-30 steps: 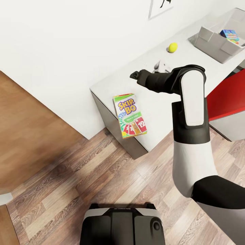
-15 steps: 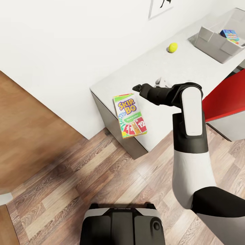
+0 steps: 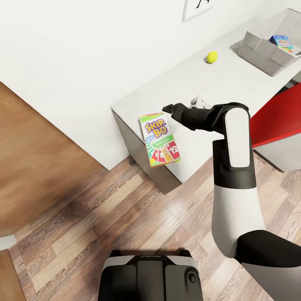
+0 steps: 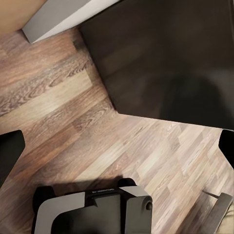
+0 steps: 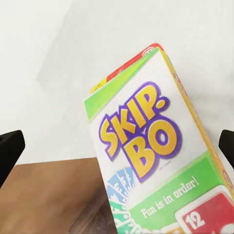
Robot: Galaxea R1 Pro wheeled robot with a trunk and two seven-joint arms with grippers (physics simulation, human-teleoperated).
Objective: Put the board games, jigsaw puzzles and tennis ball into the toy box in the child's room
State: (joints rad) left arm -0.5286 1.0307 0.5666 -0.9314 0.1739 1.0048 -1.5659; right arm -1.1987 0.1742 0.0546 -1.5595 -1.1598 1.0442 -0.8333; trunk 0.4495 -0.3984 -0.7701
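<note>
Skip-Bo board game (image 3: 159,139) lying flat at the near corner of the worktop (image 3: 234,83), overhanging its edge, with the right gripper (image 3: 168,108) at its 1 o'clock, fingers spread wide for a grasp; toy box (image 3: 267,52) well apart.

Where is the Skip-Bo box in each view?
Head view: Skip-Bo box lies at the table's near corner, overhanging the edge, just left of the right gripper.
Right wrist view: it is centre to lower right, logo readable.
Left wrist view: not in it.
Shared landmark: the wood floor, in the head and left wrist views.
</note>
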